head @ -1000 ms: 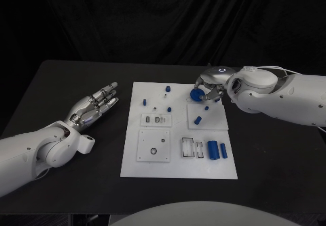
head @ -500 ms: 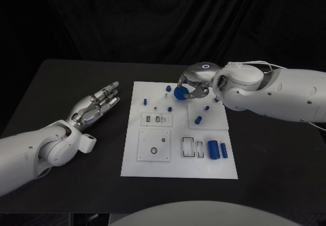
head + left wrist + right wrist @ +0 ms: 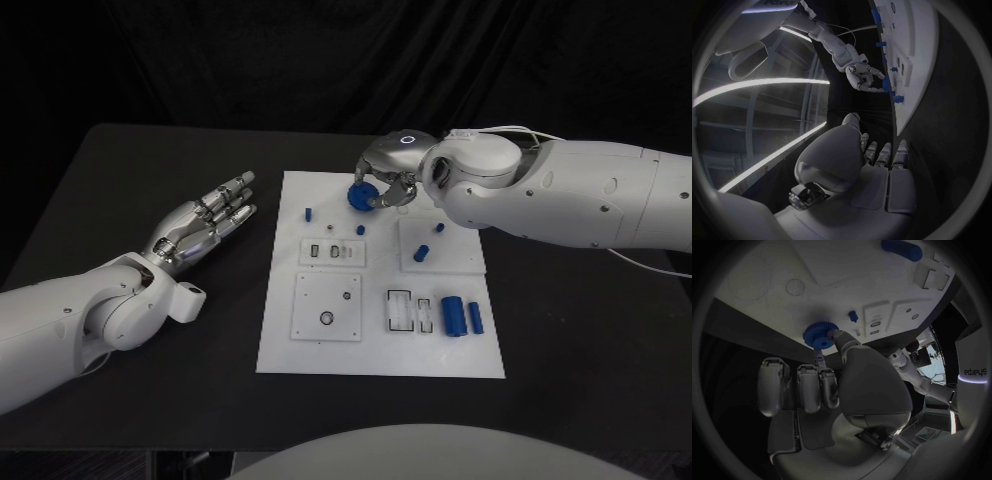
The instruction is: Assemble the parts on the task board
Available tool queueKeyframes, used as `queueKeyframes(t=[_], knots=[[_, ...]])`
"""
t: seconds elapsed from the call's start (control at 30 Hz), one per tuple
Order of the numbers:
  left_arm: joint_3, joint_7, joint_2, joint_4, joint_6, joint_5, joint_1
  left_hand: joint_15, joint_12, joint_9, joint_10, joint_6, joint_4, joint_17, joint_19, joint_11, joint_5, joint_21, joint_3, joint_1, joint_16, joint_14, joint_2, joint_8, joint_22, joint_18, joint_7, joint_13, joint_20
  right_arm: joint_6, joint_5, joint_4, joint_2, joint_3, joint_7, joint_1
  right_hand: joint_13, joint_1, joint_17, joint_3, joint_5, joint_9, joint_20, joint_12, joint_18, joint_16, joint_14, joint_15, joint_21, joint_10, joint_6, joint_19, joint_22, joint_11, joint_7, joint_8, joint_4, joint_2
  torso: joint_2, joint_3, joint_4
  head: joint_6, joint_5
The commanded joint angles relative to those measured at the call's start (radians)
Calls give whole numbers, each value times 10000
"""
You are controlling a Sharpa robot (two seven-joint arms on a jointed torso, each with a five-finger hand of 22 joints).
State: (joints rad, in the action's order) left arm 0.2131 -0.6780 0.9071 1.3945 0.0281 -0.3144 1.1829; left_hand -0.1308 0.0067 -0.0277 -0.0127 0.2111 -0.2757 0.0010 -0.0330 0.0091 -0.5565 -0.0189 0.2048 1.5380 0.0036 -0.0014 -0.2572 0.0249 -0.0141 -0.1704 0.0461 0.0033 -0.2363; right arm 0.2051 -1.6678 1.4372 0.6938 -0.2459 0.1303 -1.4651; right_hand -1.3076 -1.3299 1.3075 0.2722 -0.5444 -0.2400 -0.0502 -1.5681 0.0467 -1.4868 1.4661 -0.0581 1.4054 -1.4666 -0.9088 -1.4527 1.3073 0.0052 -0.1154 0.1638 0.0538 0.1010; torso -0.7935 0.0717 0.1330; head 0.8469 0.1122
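Two hands in play: the right hand (image 3: 387,188) pinches a blue gear (image 3: 820,334) above the far edge of the task board (image 3: 381,350), possibly just touching it; the left hand (image 3: 202,223) hovers, fingers spread, empty, beside the board.

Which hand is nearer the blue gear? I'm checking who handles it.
Right. The right hand holds the blue gear over the task board's far edge; the left hand hovers open above the table beside the board.
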Motion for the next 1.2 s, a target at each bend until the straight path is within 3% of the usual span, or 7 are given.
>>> queueKeyframes(t=[0.03,0.47,0.67,0.73,0.9,1.13,1.2], knots=[[-7,-841,-41,9,-135,-5,8,-54,-37,-9,25,-10,5,-10,4,77,-48,-64,-52,122,-36,14,21,33,-11,-92,-72,-1,-80,-117,-71,-210,-199,8,-199,71,-2632,-20,1458,113,77,-2400,-29,-27,54,57,737,19,-48,-1042,-14,-63,1224,54,150,468,-11,-109,-2,-1,1,15,-11],[-7,-815,-65,-25,-158,-5,8,-62,-37,-8,25,-14,18,-10,3,85,-53,-64,-67,138,-36,14,25,32,-10,-92,-72,-1,-88,-276,-70,-575,-590,11,-318,262,-2632,55,1206,312,229,-2244,-43,-27,117,289,655,20,-285,-1042,289,75,1069,47,108,65,-7,-50,-3,1,15,51,23],[-7,-803,-78,-40,-179,-5,8,-62,-37,-8,25,-14,18,-10,3,85,-53,-64,-67,138,-36,14,25,32,-10,-92,-72,-1,-88,-355,-70,-624,-622,11,-233,279,-2632,90,1105,580,253,-1880,-22,-27,147,416,621,-4,-439,-1042,834,142,994,23,117,-536,-47,48,5,9,-1,68,23],[-7,-800,-83,-44,-186,-5,8,-62,-37,-8,25,-14,18,-10,3,85,-53,-64,-67,138,-36,14,25,32,-10,-92,-72,-1,-88,-388,-70,-634,-623,12,-211,281,-2632,79,1042,703,310,-1580,-1,-27,168,494,601,-34,-529,-1042,1417,180,947,-24,189,-986,-91,91,4,8,-10,75,16],[-7,-792,-90,-56,-200,-5,7,-62,-37,-8,25,-14,18,-10,3,85,-53,-64,-67,138,-36,14,25,32,-10,-92,-72,-1,-88,-477,-70,-646,-619,12,-168,284,-2632,96,1023,772,565,-1139,75,-27,179,549,598,-120,-609,-1042,2087,192,927,-134,329,-1036,-152,111,6,-1,-3,86,24],[-7,-778,-96,-70,-218,-5,7,-68,-39,-7,32,-24,27,-10,2,92,-64,-65,-81,150,-36,14,24,31,-10,-92,-72,-3,-94,-522,-70,-624,-555,12,-120,287,-2632,110,932,780,592,-1029,87,-27,200,645,566,-121,-711,-1042,2196,243,866,-126,299,-1034,-169,122,2,-4,-15,111,1],[-7,-775,-92,-73,-220,-5,6,-68,-39,-7,32,-24,27,-10,2,92,-64,-65,-81,150,-36,14,24,31,-10,-92,-72,-3,-94,-518,-70,-623,-525,12,-111,289,-2632,106,913,794,605,-792,91,-27,207,677,559,-123,-754,-1042,2611,257,848,-129,310,-1055,-198,125,2,-3,-12,111,-1]])
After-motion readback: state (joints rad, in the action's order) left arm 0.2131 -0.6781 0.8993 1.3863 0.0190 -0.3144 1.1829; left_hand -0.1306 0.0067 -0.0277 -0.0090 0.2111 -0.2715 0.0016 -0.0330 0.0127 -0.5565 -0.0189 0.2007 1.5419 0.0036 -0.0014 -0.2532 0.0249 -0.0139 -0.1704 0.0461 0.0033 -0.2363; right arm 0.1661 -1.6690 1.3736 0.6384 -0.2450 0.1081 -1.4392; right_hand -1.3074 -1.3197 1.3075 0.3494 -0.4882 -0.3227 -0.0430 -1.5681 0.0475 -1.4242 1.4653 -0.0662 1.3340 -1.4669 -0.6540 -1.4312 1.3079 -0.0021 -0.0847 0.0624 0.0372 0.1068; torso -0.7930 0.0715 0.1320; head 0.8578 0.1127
